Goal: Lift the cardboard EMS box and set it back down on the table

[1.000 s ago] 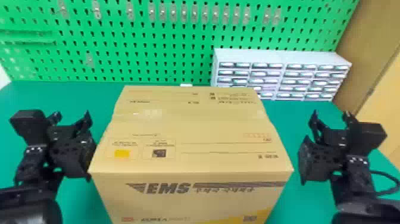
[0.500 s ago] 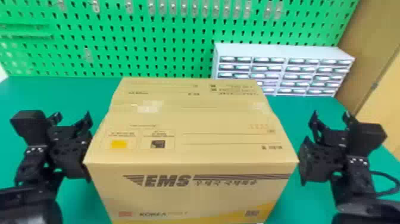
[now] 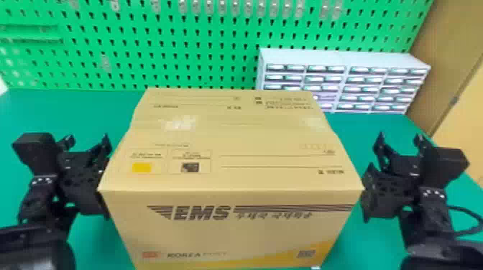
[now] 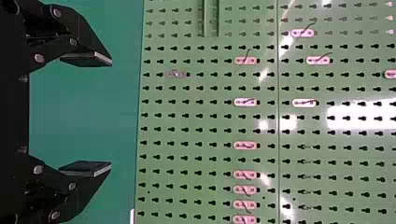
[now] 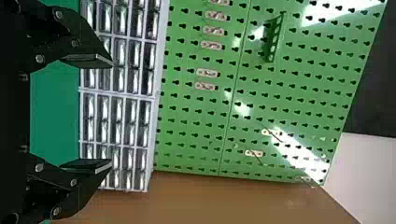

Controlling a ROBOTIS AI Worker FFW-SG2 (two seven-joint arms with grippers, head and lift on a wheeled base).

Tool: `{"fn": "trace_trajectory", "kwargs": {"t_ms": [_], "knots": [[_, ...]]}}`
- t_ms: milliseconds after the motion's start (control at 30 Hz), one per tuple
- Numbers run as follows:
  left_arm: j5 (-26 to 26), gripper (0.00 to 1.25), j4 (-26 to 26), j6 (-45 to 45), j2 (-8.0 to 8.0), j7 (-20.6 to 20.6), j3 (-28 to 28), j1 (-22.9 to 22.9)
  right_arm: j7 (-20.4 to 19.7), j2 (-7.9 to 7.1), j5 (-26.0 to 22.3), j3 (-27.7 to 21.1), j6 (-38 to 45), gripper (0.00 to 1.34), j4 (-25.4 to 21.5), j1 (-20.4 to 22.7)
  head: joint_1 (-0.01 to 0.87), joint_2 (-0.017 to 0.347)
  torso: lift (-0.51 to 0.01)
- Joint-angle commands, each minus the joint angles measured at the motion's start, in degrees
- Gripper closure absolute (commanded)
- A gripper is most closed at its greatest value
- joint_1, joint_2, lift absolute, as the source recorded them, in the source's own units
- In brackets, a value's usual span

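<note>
The cardboard EMS box [image 3: 230, 237] is upright in the middle of the head view, its printed front facing me and its top flaps shut. Its underside is out of sight, so I cannot tell whether it touches the green table [image 3: 72, 107]. Close by its left side is my left gripper [image 3: 87, 139], fingers spread and pointing forward; my right gripper [image 3: 399, 139] stands likewise by the right side. Whether either presses on the cardboard is unclear. In the wrist views, the left gripper [image 4: 110, 114] and the right gripper [image 5: 111, 114] are open with nothing between their fingers.
Behind the box, a white drawer cabinet [image 3: 341, 57] stands at the back right of the table. A green pegboard [image 3: 201, 68] with small hooks rises along the back. A brown panel [image 3: 442, 61] borders the right side.
The box looks larger and its front top edge is higher between the grippers. Cabinet and pegboard have shifted slightly upward in the head view, while both arms keep their places there.
</note>
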Motion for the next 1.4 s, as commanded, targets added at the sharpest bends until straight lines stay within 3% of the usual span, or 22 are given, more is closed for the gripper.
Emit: {"fn": "trace_trajectory", "kwargs": {"t_ms": [0,667,1367], "knots": [[-0.07,0.46,0.0,0.0,0.0,0.0,-0.08,-0.01,0.0,0.29,0.53,-0.38,-0.1,0.5,0.0,-0.04,0.678,-0.014,-0.096],[-0.77,0.46,0.87,0.09,0.0,0.0,-0.17,-0.8,0.0,-0.24,0.8,-0.11,-0.63,0.5,0.53,-0.75,0.678,-0.014,-0.096],[-0.33,0.46,6.24,0.0,0.09,0.0,-7.73,-4.93,0.0,-1.82,0.8,7.27,-1.94,0.5,6.85,-6.37,0.678,-0.014,-0.096]]}}
